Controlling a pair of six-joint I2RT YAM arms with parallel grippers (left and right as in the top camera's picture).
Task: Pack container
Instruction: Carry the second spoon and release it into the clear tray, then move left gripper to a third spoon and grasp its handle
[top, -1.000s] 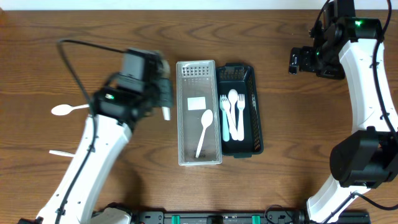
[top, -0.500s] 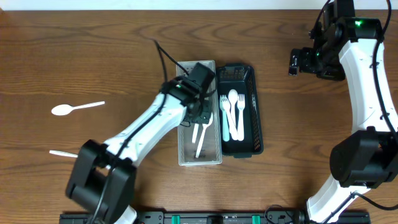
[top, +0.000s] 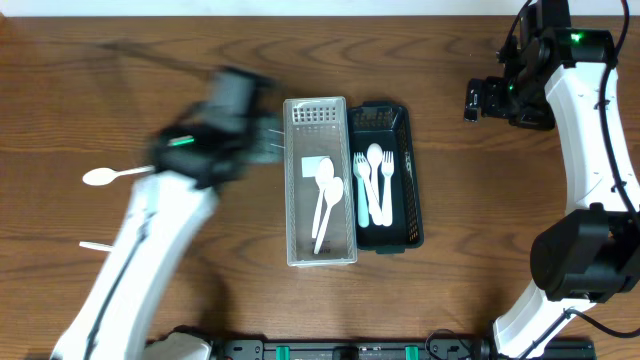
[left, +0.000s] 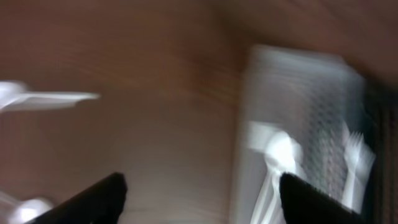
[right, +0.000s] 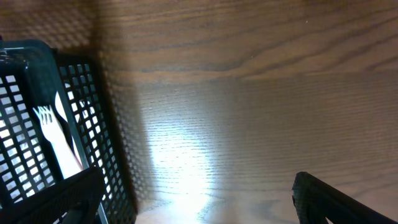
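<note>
Left arm is smeared in the overhead view, so I read the left hand (left: 199, 200) from its wrist camera: fingers spread wide, nothing between them, hovering over bare surface (top: 450, 220) just left of the clear container (top: 292, 205); that container stands at the middle of the surface and holds 2 white spoons (top: 323, 200), lying lengthwise side by side with bowls toward the far end; touching its right wall is the dark mesh basket (top: 413, 200), holding several pieces of cutlery (top: 375, 185), 1 of them pale green; a loose white spoon (top: 110, 175) lies on the surface well left of the container, and nearer the front edge a thin white piece (top: 97, 245), type not discernible; right hand (right: 193, 200) is likewise spread and empty, held above the surface to the right of the basket's far end.
</note>
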